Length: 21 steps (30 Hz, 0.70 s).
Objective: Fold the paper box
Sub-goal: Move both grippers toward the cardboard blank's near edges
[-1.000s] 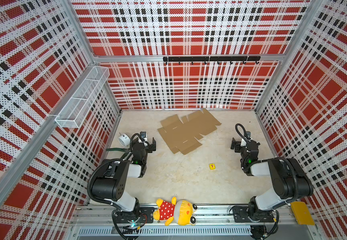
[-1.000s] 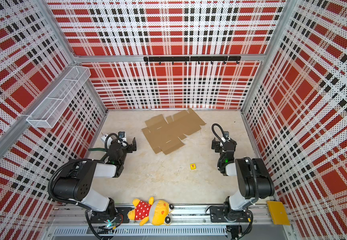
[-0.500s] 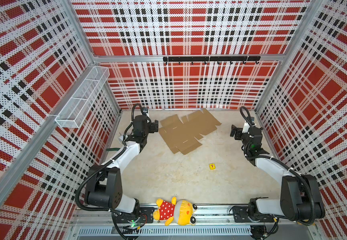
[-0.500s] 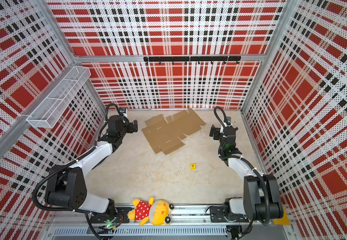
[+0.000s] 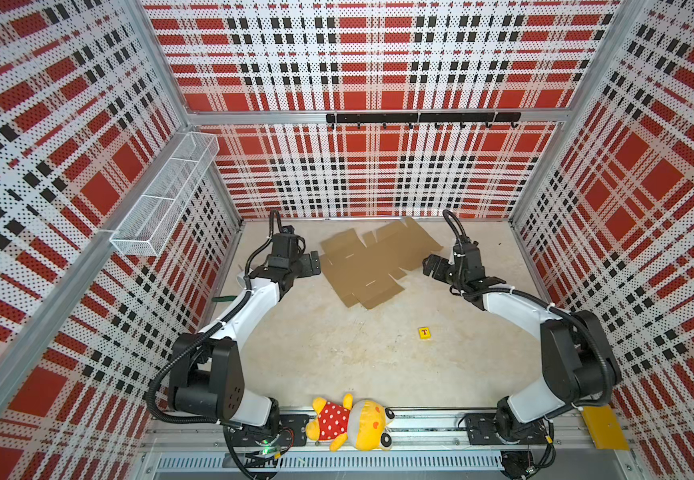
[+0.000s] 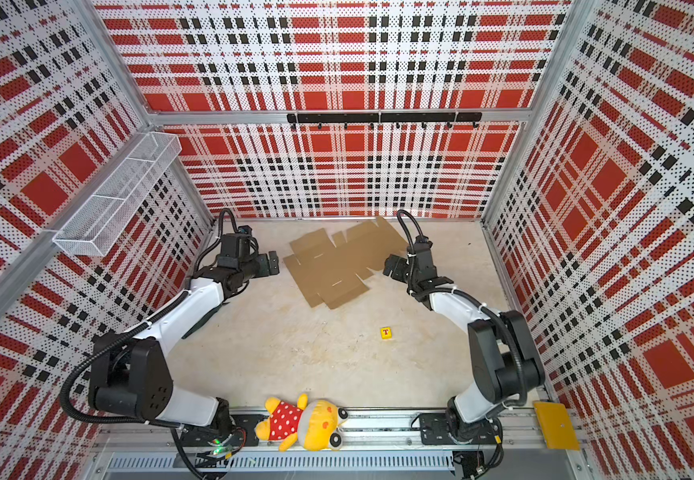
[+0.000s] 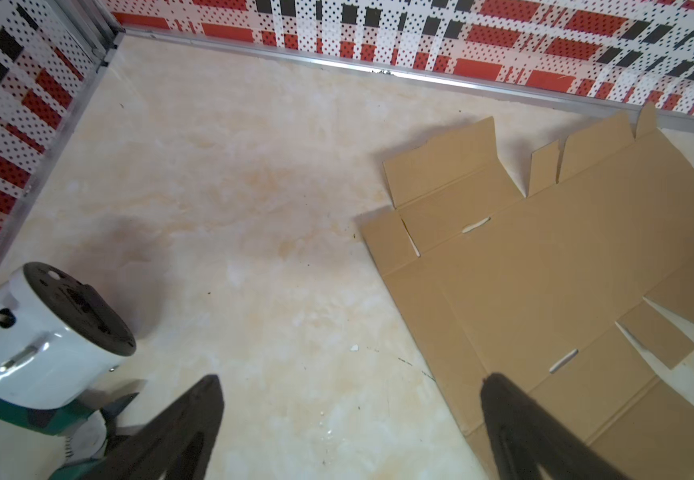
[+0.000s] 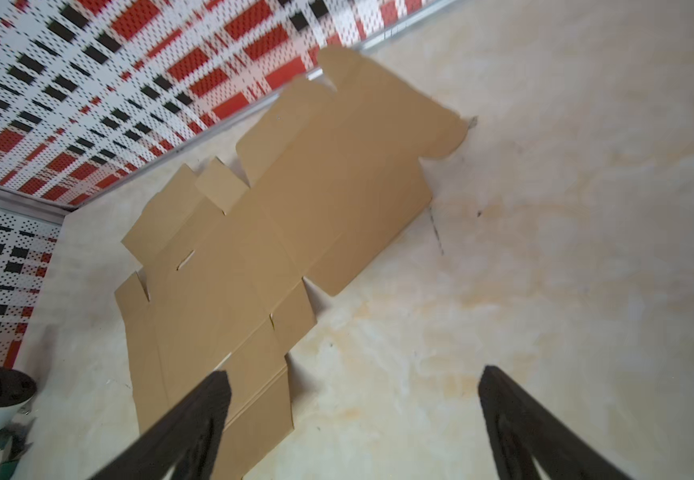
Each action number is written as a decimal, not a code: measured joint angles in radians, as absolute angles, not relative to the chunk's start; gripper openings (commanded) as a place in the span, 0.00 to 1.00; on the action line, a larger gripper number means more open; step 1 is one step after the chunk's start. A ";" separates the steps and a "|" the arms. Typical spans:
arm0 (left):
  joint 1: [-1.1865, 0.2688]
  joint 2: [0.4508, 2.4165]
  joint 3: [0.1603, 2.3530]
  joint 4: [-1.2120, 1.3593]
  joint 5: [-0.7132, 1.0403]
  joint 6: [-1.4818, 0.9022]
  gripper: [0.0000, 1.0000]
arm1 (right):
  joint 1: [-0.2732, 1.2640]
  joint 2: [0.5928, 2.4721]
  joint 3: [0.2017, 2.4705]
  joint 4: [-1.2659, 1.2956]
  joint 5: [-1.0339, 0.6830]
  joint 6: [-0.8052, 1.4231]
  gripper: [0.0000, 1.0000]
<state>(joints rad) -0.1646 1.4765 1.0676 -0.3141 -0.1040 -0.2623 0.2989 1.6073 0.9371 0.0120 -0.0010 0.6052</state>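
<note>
The paper box [image 5: 374,262] [image 6: 341,262] lies unfolded and flat on the beige floor near the back wall, a brown cardboard blank with flaps and slots. My left gripper [image 5: 311,264] [image 6: 272,262] hovers open just off its left edge. In the left wrist view the left gripper [image 7: 349,380] holds nothing, and one finger overlaps the cardboard [image 7: 565,270]. My right gripper [image 5: 432,266] [image 6: 393,266] stands open beside the blank's right side. In the right wrist view the right gripper [image 8: 353,374] is empty, with the cardboard [image 8: 279,232] ahead of it.
A small yellow tile marked T [image 5: 424,333] [image 6: 386,332] lies on the floor. A plush toy [image 5: 351,422] rests on the front rail. A white round device [image 7: 46,332] sits by the left wall under a wire basket [image 5: 162,208]. Plaid walls enclose three sides.
The left gripper has risen a little, and the right arm has moved left, bringing its gripper up beside the cardboard. The cardboard has not moved.
</note>
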 measured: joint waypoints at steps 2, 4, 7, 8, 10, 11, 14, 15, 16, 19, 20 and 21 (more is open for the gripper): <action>-0.163 1.477 1.063 -0.316 -0.084 -0.286 0.99 | 0.300 1.637 0.937 0.013 -0.012 0.647 0.93; -0.162 1.474 1.054 -0.312 -0.065 -0.305 1.00 | 0.299 1.662 0.937 0.021 -0.018 0.679 0.90; -0.157 1.469 1.030 -0.306 -0.036 -0.332 1.00 | 0.287 1.702 0.943 0.046 -0.027 0.728 0.81; -0.156 1.469 1.025 -0.306 -0.030 -0.339 1.00 | 0.283 1.716 0.948 0.057 -0.035 0.743 0.78; -0.150 1.467 1.015 -0.302 -0.015 -0.352 0.99 | 0.269 1.755 0.956 0.097 -0.063 0.785 0.72; -0.147 1.465 1.010 -0.300 -0.007 -0.359 0.99 | 0.260 1.775 0.957 0.125 -0.076 0.808 0.71; -0.136 1.461 0.996 -0.292 0.006 -0.378 0.99 | 0.233 1.842 0.958 0.202 -0.120 0.879 0.68; -0.136 1.461 0.995 -0.292 0.012 -0.382 1.00 | 0.227 1.860 0.958 0.223 -0.128 0.900 0.68; -0.136 1.461 0.994 -0.292 0.018 -0.386 0.99 | 0.221 1.884 0.958 0.245 -0.139 0.925 0.68; -0.131 1.455 0.990 -0.282 0.031 -0.397 0.99 | 0.212 1.928 0.972 0.290 -0.158 0.972 0.68; -0.131 1.452 0.988 -0.280 0.036 -0.402 1.00 | 0.213 1.939 0.984 0.302 -0.162 0.983 0.67; -0.130 1.451 0.988 -0.279 0.041 -0.408 0.99 | 0.213 1.952 0.996 0.313 -0.168 0.995 0.67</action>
